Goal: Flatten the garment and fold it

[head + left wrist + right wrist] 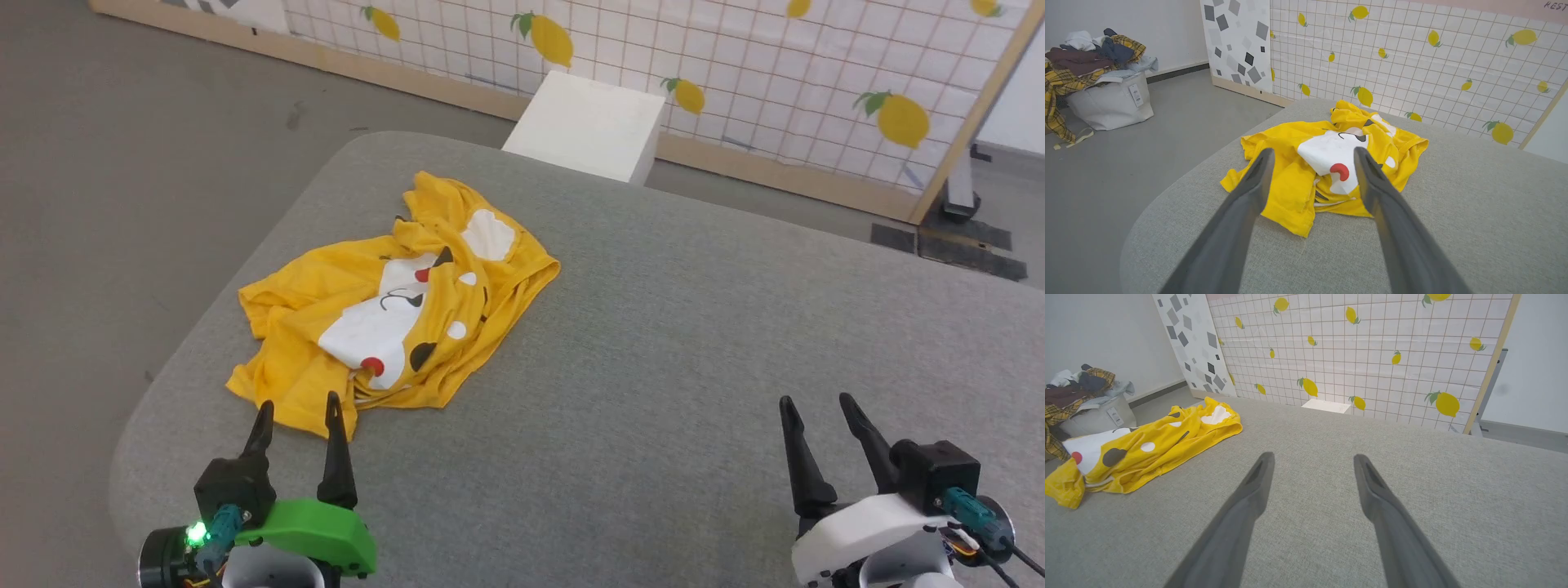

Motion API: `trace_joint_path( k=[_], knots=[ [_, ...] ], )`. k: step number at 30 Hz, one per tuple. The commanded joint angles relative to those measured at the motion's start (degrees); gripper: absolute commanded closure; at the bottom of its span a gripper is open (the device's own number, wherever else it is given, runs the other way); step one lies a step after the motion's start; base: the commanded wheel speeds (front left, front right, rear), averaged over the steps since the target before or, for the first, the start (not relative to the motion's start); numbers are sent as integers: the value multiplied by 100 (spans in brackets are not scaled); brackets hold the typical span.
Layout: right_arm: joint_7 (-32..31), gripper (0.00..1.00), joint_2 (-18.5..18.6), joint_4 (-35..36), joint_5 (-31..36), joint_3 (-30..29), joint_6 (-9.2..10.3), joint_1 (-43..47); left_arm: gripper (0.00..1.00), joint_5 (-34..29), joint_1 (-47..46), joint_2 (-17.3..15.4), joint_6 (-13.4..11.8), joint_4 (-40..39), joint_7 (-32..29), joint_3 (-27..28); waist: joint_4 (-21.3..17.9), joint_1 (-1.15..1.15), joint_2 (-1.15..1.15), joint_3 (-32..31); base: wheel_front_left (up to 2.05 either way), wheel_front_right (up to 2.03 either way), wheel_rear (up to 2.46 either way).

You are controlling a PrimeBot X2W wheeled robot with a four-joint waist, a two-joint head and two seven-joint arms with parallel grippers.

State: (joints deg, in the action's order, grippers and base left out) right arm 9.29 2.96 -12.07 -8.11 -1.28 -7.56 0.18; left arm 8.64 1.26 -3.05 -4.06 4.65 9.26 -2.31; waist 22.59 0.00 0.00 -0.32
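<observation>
The yellow T-shirt lies crumpled on the left part of the grey table, its cartoon print with white patches, red dots and black marks facing up. My left gripper stands open in the air short of the shirt's near hem, fingertips well above the table. In the left wrist view the garment lies straight ahead between the spread fingers. My right gripper is open over bare table at the lower right, far from the shirt. From the right wrist the T-shirt shows at the left, the gripper empty.
A white box stands on the floor beyond the table's far edge, before a lemon-print grid screen. A grey basket heaped with clothes sits on the floor to the left. Much bare table lies right of the shirt.
</observation>
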Motion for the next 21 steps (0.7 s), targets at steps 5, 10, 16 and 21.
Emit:
trace_joint_path(
  k=[5, 10, 16, 21],
  knots=[
    [115, 0, -5, -111, -85, -14, 5, 67, 0, 34, 113, 11, -61, 81, 121, -3, 180, 0, 0, -4, 0, 0, 0],
    [176, 0, -6, -179, -116, -18, 6, 76, 0, 58, 153, 12, -87, 124, 181, -1, 301, 0, 0, -14, 0, 0, 0],
    [247, 0, -6, -255, -153, -15, 6, 87, 0, 133, 169, 13, -130, 160, 252, -11, 429, 0, 0, -14, 0, 0, 0],
    [304, 0, -7, -320, -113, -12, 6, 94, 0, 188, 147, 14, -165, 204, 309, -22, 511, 0, 0, -8, 0, 0, 0]
  ],
)
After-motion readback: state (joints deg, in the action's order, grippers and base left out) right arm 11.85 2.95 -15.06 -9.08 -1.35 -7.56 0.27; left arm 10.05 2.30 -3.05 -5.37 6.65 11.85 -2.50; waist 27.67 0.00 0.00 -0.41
